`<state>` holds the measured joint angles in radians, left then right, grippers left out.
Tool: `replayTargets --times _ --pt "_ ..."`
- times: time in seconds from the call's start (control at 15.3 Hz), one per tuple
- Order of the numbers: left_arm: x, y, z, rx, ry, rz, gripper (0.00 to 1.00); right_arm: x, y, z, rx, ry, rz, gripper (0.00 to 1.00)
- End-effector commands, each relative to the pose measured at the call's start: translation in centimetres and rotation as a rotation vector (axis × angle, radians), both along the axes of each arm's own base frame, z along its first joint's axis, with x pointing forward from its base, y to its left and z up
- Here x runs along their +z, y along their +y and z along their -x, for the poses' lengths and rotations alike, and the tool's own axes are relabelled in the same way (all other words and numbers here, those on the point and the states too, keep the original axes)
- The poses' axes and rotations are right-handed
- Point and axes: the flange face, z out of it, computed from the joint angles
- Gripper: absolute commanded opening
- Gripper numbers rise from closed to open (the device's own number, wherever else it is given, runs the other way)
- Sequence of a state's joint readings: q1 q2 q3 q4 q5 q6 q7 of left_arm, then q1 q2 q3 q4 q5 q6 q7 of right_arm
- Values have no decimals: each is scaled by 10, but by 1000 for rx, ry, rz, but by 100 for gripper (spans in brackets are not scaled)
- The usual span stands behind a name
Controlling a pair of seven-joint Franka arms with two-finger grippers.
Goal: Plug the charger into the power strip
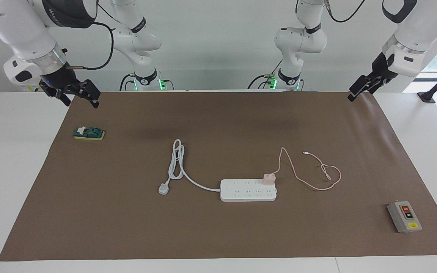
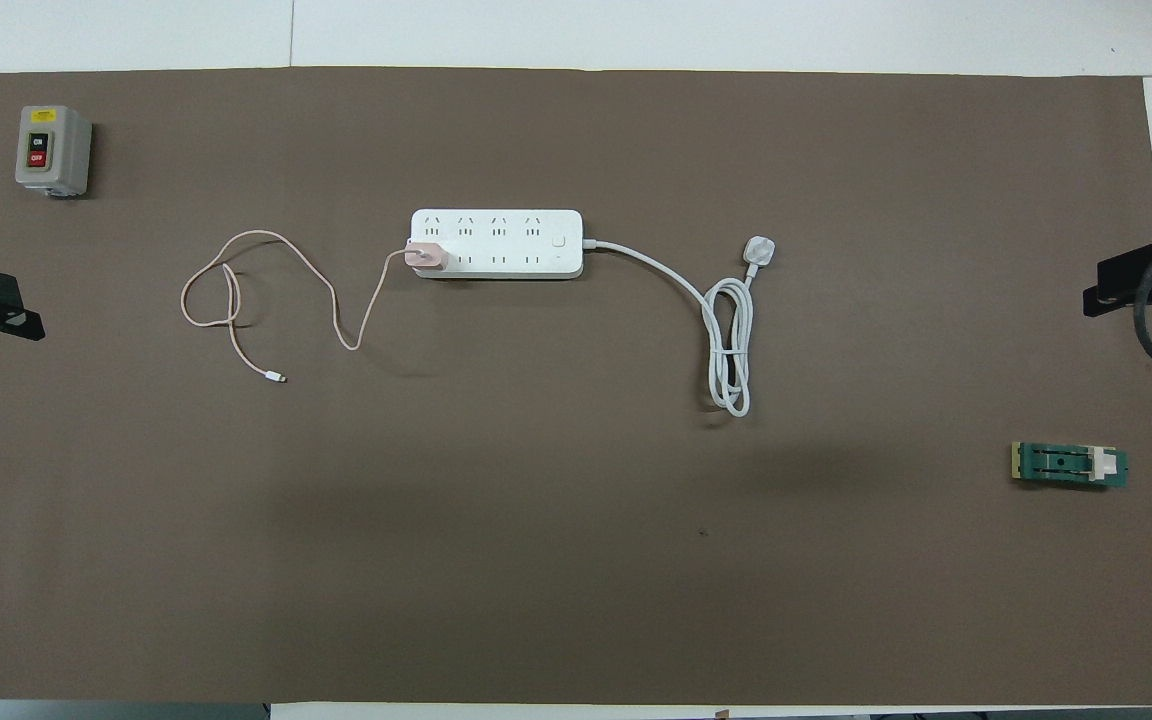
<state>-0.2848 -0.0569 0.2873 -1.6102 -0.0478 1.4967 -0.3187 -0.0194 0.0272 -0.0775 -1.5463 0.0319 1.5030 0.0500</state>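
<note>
Two grippers hang in the air, jaws apart and holding nothing: the left gripper [image 1: 359,90] over the mat [image 1: 218,227] edge at its own end of the counter, the right gripper [image 1: 75,95] over the edge at its end. Charger [image 1: 269,179] sits plugged into the power strip [image 1: 241,194] mid-mat, at the strip's end toward the left arm, in the row nearer the robots. Its pink cable [image 1: 317,185] loops loose on the mat toward the left arm's end.
</note>
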Motion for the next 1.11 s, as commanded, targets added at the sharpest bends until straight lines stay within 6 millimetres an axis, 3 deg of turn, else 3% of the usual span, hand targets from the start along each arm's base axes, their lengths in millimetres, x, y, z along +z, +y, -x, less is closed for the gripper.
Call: replayTargets --times 0.0,0.2,0.46,0.72,1.05 --pt "1 -7 6 -15 -20 -7 100 2 0 3 -8 -4 20 100" --pt "0 -8 5 -42 -22 -8 100 2 0 3 -7 -4 20 100" --pt "0 -13 4 -288 -43 2 100 2 0 3 -7 -4 20 100" --pt "-1 -18 3 -330 -56 3 100 2 0 3 -8 -4 20 100" --pt "-5 -10 6 -334 -35 5 100 2 0 3 -8 -4 20 100"
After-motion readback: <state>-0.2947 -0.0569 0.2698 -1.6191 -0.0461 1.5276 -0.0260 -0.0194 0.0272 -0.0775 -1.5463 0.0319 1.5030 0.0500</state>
